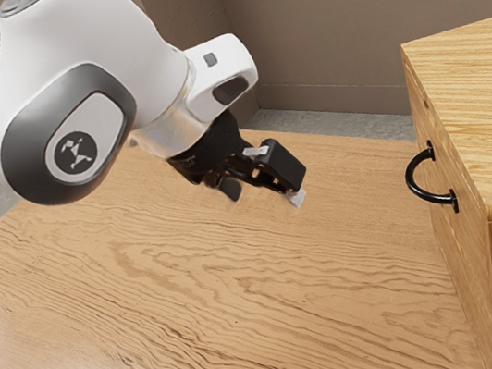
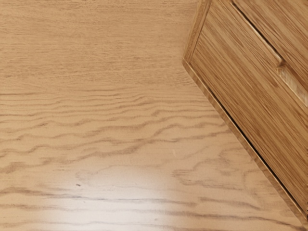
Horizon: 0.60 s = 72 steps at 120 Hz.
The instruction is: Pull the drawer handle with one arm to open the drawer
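A wooden cabinet (image 1: 479, 91) stands at the exterior view's right. A black curved handle (image 1: 425, 180) sticks out of its drawer front (image 1: 433, 141), which lies flush with the cabinet face. My gripper (image 1: 264, 193) hangs above the table, well to the left of the handle and a little higher than it. It is open with nothing between its fingers; one finger's white pad (image 1: 297, 199) points toward the cabinet. In the wrist view the cabinet's front (image 2: 250, 82) shows ahead of my hand, crossed by thin dark seams.
The wooden tabletop (image 1: 198, 295) stretches wide under and around my hand. A grey floor strip (image 1: 339, 121) and brown walls lie behind the table. The white arm (image 1: 72, 90) fills the exterior view's upper left.
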Available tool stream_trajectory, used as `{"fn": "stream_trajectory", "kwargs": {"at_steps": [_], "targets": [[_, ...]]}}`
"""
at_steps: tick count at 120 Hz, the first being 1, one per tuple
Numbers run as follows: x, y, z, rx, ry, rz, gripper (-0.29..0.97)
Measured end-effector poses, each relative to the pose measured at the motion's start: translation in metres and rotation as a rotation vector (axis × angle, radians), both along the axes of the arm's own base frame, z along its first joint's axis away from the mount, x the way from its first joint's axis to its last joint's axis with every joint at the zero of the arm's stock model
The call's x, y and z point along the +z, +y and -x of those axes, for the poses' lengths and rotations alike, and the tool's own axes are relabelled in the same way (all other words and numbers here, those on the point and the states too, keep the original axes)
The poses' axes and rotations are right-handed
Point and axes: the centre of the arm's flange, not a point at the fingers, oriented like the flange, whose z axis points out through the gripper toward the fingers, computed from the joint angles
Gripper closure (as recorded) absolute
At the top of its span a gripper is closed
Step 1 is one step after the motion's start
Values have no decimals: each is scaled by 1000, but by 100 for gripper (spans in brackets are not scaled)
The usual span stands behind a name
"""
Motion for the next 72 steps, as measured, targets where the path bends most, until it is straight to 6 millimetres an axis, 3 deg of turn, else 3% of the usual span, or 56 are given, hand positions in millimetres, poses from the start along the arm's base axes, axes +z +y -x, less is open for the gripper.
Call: {"fn": "stream_trajectory", "kwargs": {"at_steps": [36, 72], "targets": [[-11, -22, -11, 89, 110, 59, 0], [-8, -39, -47, 125, 174, 99, 0]]}}
